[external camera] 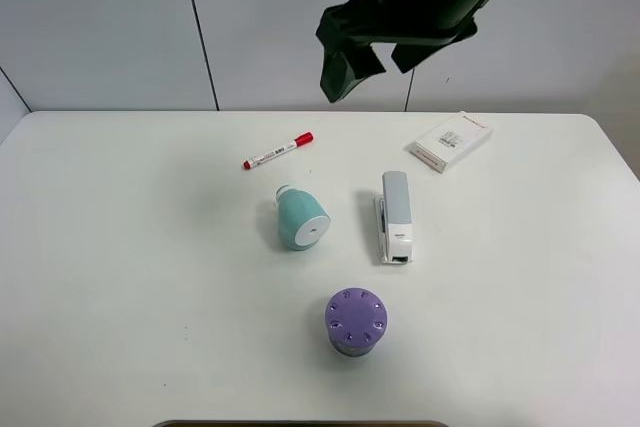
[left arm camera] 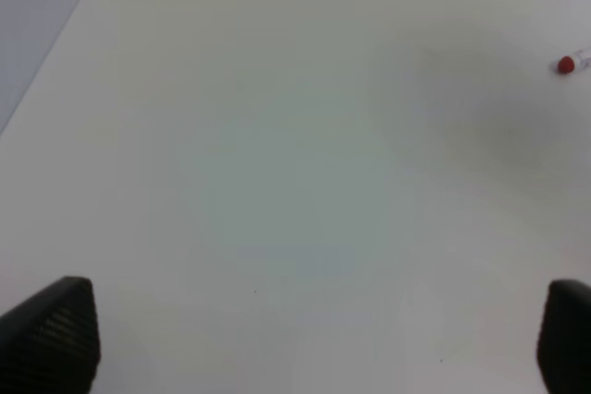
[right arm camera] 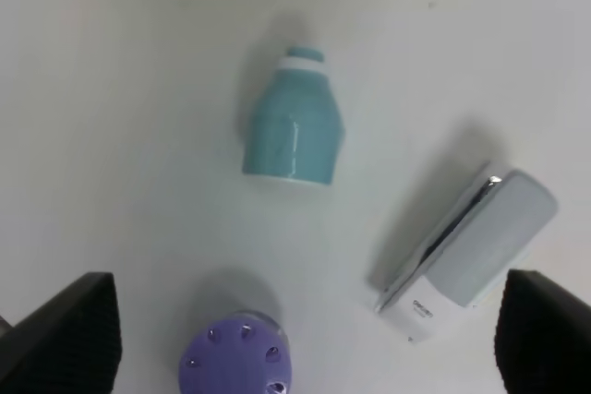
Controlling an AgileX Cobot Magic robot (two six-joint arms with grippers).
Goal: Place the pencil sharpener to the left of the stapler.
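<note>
Teal pencil sharpener point(external camera: 301, 220) lies left of stapler point(external camera: 395, 217)

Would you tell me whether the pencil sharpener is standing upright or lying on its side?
On its side: the pencil sharpener rests lengthwise on the table, its round white face sideways.

Bright, even light falls from above on the matte white table point(external camera: 120, 277), with no hard glare in the exterior high view. The squat purple plastic cylinder with dots on top point(external camera: 356, 323) and the small teal barrel-shaped pencil sharpener point(external camera: 300, 218) cast only short, soft shadows there. Both wrist views are softer and slightly hazy. In the right wrist view the slim grey and white stapler point(right arm camera: 471, 251) throws a diffuse shadow beside it. The left wrist view shows a faint grey smudge of shadow near the blurred red cap of a white marker point(left arm camera: 566, 65).
</note>
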